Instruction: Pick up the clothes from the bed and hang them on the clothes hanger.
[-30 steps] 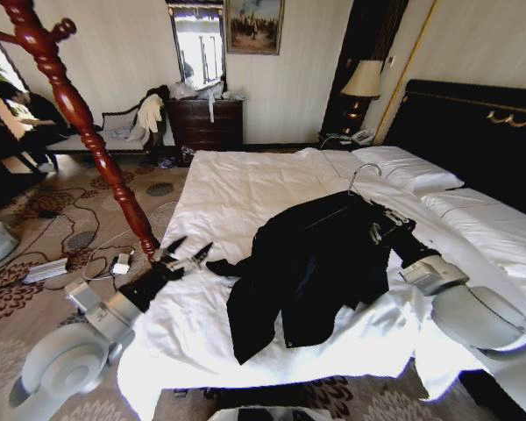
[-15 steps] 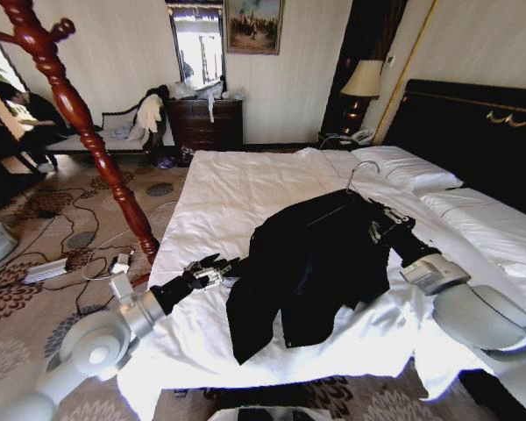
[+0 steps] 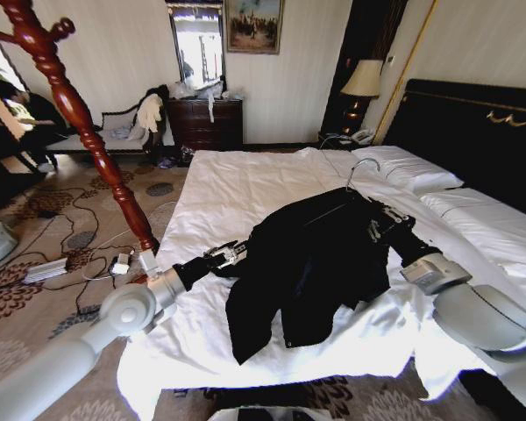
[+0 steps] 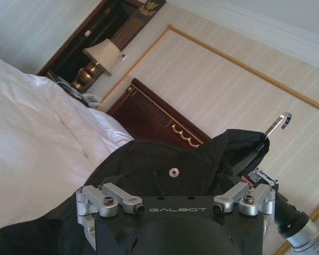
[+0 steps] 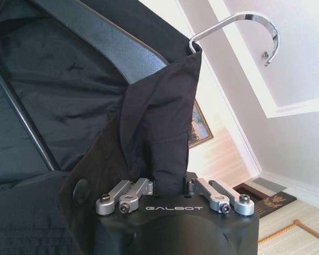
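Black matte jacket (image 3: 311,263) is now meeting the left gripper (image 3: 231,254) (jaw state unclear), the right gripper (image 3: 381,224) clamping its collar, readying a lift.

My black jacket (image 3: 311,263) hangs above the white-sheeted bed (image 3: 237,189) – one sleeve trailing toward the near edge; the black hanger (image 5: 109,45) sits inside its collar, silver hook (image 3: 361,170) poking up toward the pillows
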### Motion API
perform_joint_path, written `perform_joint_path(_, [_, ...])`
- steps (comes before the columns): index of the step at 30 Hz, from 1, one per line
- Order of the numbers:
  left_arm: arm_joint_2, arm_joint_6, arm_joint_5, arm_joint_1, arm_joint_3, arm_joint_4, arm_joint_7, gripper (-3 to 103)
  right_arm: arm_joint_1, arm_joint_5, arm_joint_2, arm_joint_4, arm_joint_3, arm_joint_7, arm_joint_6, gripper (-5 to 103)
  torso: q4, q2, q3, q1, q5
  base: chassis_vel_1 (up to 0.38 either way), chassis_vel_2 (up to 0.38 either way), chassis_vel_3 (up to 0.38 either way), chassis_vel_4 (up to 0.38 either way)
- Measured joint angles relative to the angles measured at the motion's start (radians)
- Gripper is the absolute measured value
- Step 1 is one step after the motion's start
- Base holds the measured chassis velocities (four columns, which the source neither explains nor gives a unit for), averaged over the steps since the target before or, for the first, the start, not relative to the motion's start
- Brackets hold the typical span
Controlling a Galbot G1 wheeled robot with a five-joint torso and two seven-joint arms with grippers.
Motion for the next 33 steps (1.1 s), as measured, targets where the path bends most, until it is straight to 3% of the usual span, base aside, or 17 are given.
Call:
perform_joint_path(3, [-0.027,-0.001,0.018,-0.045,0.043,0.021,-0.009,93,0.001,0.000,-0.003,-0.001,0.000,0.000,-0.001,23,-0.0002,0.000,0.000,0.000,0.0000,0.000,0.000,0.000,0.000])
perform_joint_path(6, [-0.046,-0.003,0.024,-0.058,0.057,0.030,-0.015,84,-0.003,-0.001,-0.003,0.000,0.001,0.001,-0.001,23,-0.0001,0.000,0.000,0.000,0.0000,0.000,0.000,0.000,0.000])
perform_joint_path(9, [-0.056,-0.005,0.026,-0.062,0.061,0.038,-0.016,67,-0.007,-0.003,0.002,-0.003,0.003,0.002,-0.001,23,0.0001,0.000,0.000,0.000,0.0000,0.000,0.000,0.000,0.000])
perform_joint_path(11, [-0.058,-0.006,0.026,-0.062,0.062,0.039,-0.016,67,-0.006,-0.003,0.001,-0.006,0.003,0.003,-0.001,23,0.0001,0.000,0.000,0.000,0.0000,0.000,0.000,0.000,0.000])
perform_joint_path(15, [-0.062,-0.009,0.031,-0.053,0.062,0.041,-0.017,44,0.003,-0.003,-0.004,-0.014,-0.003,0.003,-0.001,23,0.0002,0.000,0.000,0.000,-0.0001,0.000,0.000,0.000,0.000])
perform_joint_path(17, [-0.063,-0.010,0.032,-0.050,0.062,0.041,-0.017,44,0.003,-0.003,-0.005,-0.016,-0.005,0.003,-0.001,23,0.0002,0.000,0.000,0.000,-0.0001,0.000,0.000,0.000,0.000])
perform_joint_path(20, [-0.067,-0.013,0.035,-0.042,0.057,0.042,-0.018,28,0.001,-0.005,-0.005,-0.019,-0.009,0.003,0.001,23,0.0001,0.000,0.000,0.000,-0.0001,0.000,0.000,0.000,0.000])
perform_joint_path(21, [-0.067,-0.013,0.035,-0.042,0.057,0.042,-0.018,28,0.001,-0.005,-0.005,-0.019,-0.009,0.003,0.001,23,0.0001,0.000,0.000,0.000,-0.0001,0.000,0.000,0.000,0.000])
perform_joint_path(26, [-0.071,-0.013,0.038,-0.038,0.057,0.045,-0.019,7,0.002,-0.006,-0.005,-0.019,-0.012,0.003,0.001,23,0.0001,0.000,0.000,0.000,-0.0001,0.000,0.000,0.000,0.000])
perform_joint_path(33, [-0.067,-0.015,0.041,-0.038,0.051,0.030,-0.027,2,0.001,-0.006,-0.007,-0.020,-0.010,0.005,0.001,23,0.0000,0.000,0.000,0.000,-0.0002,0.000,0.000,0.000,0.000])
